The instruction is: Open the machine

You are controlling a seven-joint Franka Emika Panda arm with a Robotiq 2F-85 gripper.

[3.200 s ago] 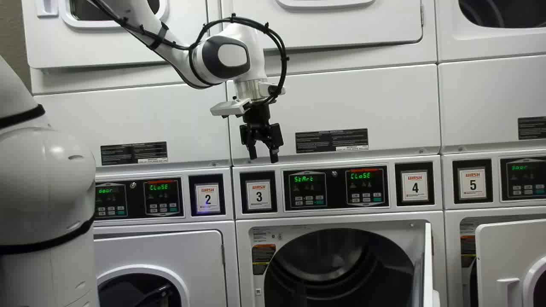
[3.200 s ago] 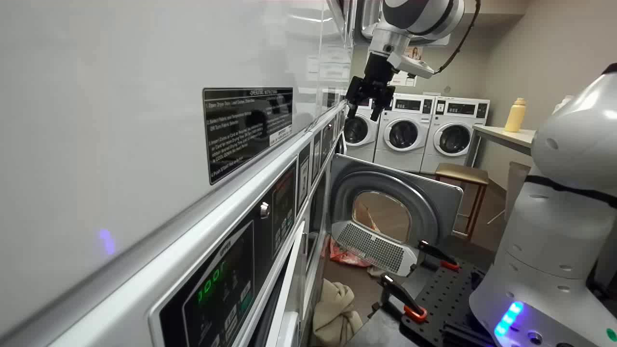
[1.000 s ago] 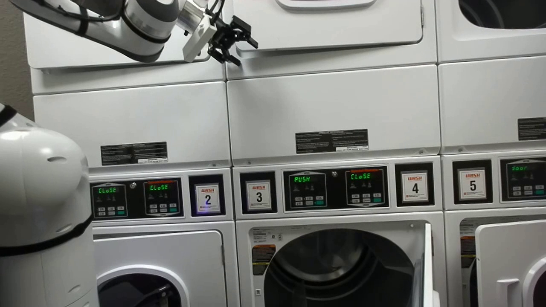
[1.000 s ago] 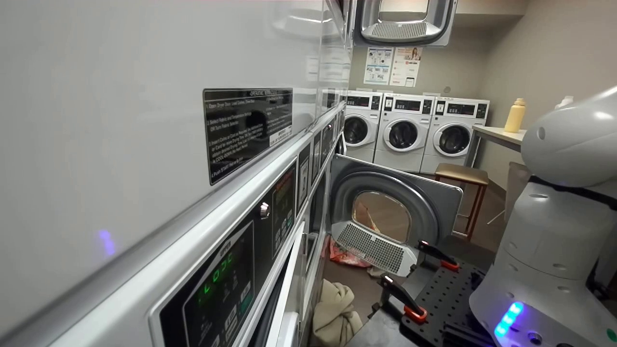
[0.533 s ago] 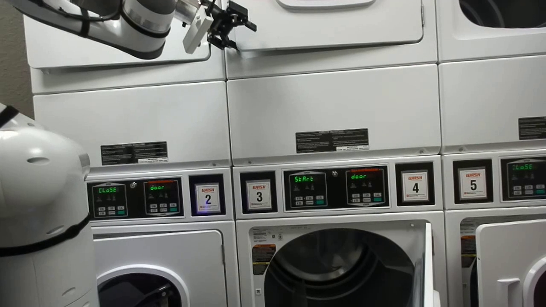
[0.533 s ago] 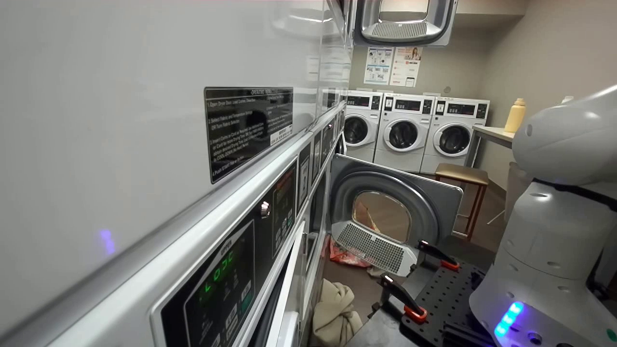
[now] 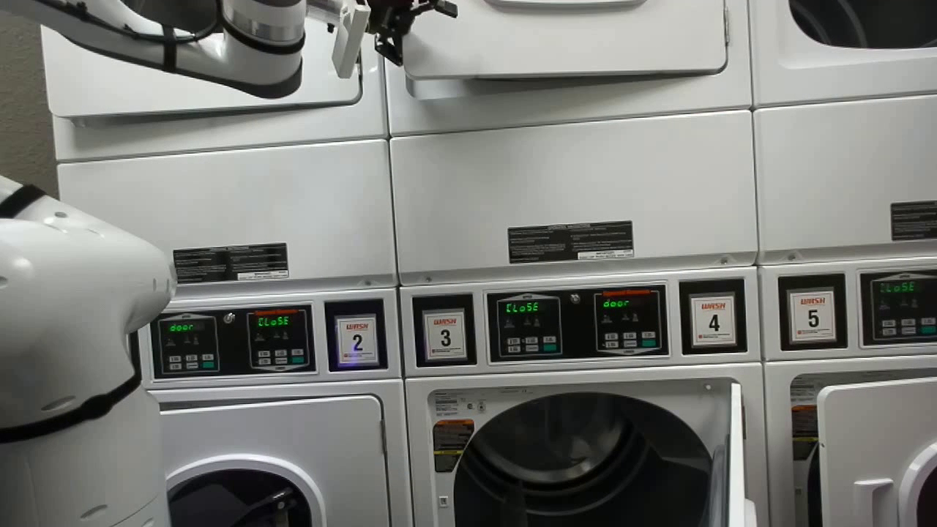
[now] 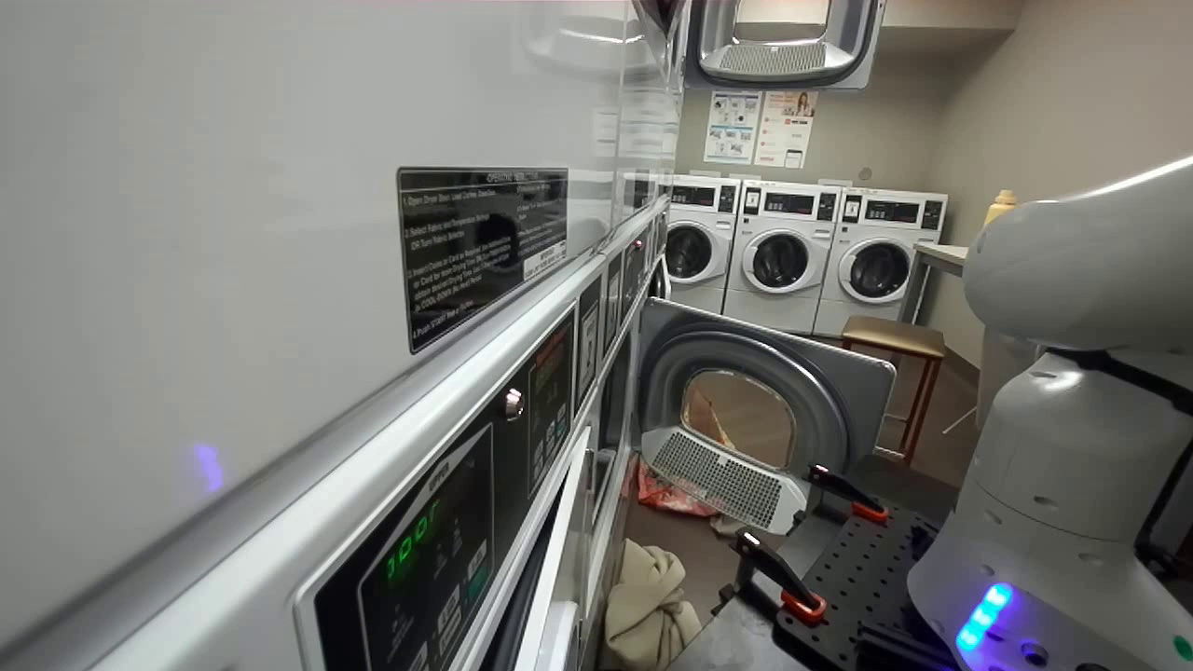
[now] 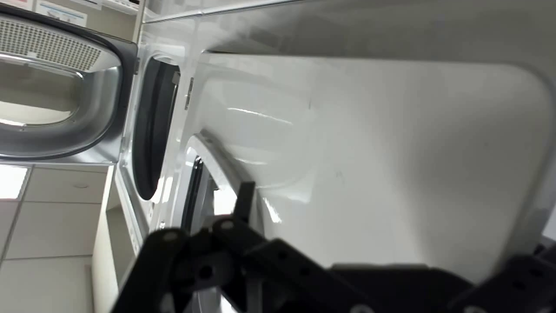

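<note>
The machine is the upper white dryer. Its broad flat door [image 7: 578, 44] shows at the top of an exterior view and fills much of the wrist view [image 9: 369, 143]. Its lower left edge seems to stand slightly off the cabinet; the drum is hidden behind it. My black gripper [image 7: 421, 32] is at the door's left edge with its fingers spread wide. In the wrist view the gripper [image 9: 393, 226] has one finger [image 9: 245, 200] in front of the door face beside the window rim [image 9: 213, 161]. The other is at the door's edge, its tip hidden.
A neighbouring upper dryer's open door [image 9: 115, 126] sticks out, also in an exterior view [image 8: 694, 56]. A lower dryer's open door [image 7: 735, 454] sticks out below. The left neighbour's closed door [image 7: 219, 91] is behind my arm. Clamps [image 8: 783, 578] stand on the base plate.
My arm rose and turned its gripper from pointing down to facing the upper door. In the last half second it moved up and slightly right; the door's lower edge shifted slightly outward.
</note>
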